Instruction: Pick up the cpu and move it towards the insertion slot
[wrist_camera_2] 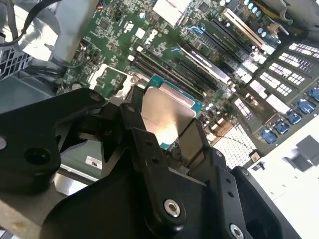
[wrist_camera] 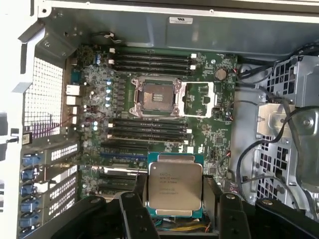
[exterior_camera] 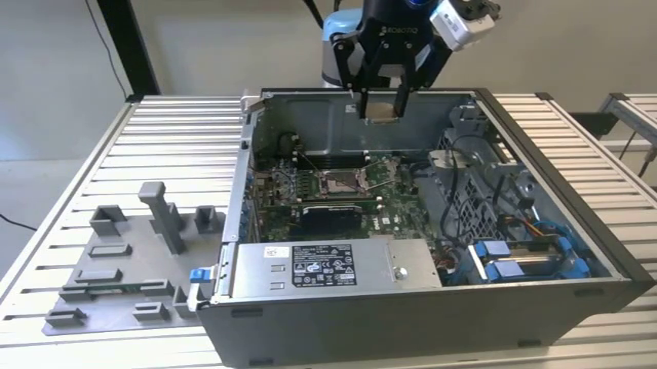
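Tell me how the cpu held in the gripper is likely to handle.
The cpu looks like a thin rigid plate, so probably stiff and light. Its smooth metal face may be slippery. The gripper holds it by the edges, so it could tilt if bumped.

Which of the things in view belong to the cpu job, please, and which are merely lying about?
Job:
- gripper, shut on the cpu
- cpu, held above the board
- insertion slot, open and empty

Lying about:
- grey fixture blocks on the table
- power supply
- blue drive bays
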`<state>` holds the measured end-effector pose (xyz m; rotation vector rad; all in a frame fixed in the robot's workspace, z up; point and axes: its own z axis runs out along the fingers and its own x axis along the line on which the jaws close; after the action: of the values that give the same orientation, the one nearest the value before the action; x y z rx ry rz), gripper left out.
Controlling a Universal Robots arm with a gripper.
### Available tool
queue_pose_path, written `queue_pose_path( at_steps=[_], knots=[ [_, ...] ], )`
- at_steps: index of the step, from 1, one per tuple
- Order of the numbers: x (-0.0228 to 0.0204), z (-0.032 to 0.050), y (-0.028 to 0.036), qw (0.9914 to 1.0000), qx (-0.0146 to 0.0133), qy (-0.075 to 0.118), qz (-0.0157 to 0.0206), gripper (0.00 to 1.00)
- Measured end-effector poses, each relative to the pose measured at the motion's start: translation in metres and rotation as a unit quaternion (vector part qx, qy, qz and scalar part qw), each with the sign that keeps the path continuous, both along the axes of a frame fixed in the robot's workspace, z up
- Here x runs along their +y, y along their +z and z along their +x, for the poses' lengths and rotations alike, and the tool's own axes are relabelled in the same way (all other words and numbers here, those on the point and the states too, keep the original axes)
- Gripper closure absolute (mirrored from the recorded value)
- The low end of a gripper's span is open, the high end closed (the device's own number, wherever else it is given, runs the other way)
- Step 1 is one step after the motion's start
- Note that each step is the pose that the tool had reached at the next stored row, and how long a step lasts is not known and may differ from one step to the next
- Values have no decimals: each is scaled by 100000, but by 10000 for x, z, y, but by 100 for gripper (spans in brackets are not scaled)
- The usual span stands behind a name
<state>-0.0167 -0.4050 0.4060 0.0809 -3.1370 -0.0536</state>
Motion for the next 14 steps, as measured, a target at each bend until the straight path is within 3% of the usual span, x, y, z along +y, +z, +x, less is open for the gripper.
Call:
queue_pose_path(
  at_steps=[4,10,14],
  knots=[
    [94,0,-8,100000,-3,-2,3,100],
    [172,0,-18,100000,11,1,4,100],
    [308,-1,-21,100000,10,-2,-4,100]
  ],
)
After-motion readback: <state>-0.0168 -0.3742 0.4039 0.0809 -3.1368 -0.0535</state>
